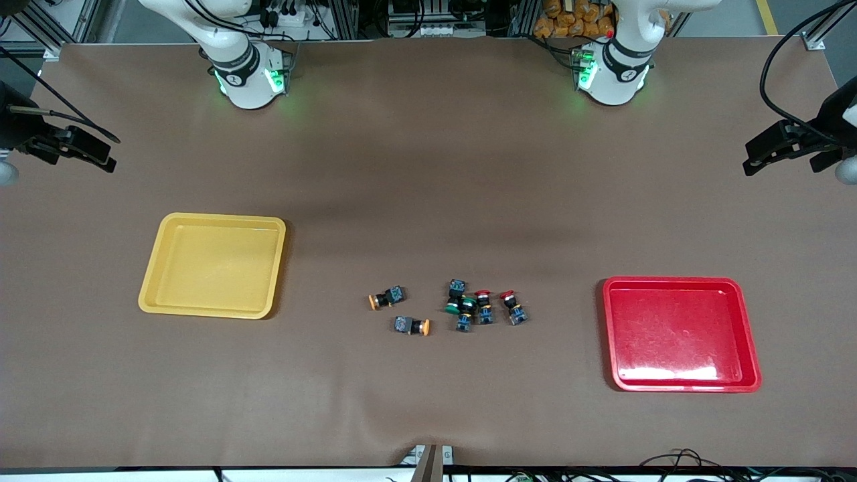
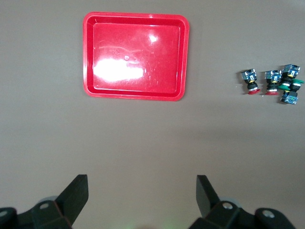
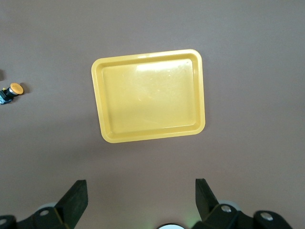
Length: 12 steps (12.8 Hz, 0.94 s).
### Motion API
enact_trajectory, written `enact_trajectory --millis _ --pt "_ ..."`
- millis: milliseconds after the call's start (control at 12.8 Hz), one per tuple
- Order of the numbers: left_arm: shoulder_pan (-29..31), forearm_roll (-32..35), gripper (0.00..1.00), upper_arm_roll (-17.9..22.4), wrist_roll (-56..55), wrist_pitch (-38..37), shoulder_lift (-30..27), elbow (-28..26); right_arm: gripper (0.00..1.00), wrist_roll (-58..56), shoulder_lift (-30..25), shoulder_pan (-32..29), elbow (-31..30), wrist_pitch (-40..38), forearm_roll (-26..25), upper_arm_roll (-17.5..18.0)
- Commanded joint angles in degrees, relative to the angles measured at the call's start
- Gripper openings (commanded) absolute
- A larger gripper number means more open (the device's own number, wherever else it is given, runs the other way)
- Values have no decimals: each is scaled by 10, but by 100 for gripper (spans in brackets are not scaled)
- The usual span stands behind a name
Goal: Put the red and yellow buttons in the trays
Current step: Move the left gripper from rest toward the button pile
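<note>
Right gripper (image 3: 138, 198): fingers spread wide, holding nothing, up over bare table at the right arm's end; arm waits.
Yellow tray (image 1: 154, 289): flat on the table toward the right arm's end, nothing in it.
Yellow buttons: one (image 1: 387, 297) lying on its side near mid-table, the second (image 1: 412, 326) just beside it, nearer the front camera.
Green buttons (image 1: 460, 306): two, clustered touching the first red one.
Red buttons: one (image 1: 483, 306) and another (image 1: 513, 307) side by side, between the green ones and the red tray.
Red tray (image 1: 608, 335): toward the left arm's end, glossy, holds nothing.
Left gripper (image 2: 142, 195): fingers wide apart, nothing between them, over bare table; arm waits.
Writing: none readable.
</note>
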Motion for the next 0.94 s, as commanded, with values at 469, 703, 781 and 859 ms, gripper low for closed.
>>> enact_trajectory --millis 469,703,781,859 --pt "10 -3 100 0 25 -6 3 -18 100 -5 -16 9 -13 5 -1 -2" --pt "5 -4 100 -2 19 12 55 -17 100 -5 -16 7 -14 -4 -1 -3" --pt "2 -5 100 -4 11 28 77 -16 100 -5 -16 6 -14 -4 -1 -3" --pt "-1 -15 100 -9 -1 52 99 -14 100 -5 -16 5 -14 -3 0 -4"
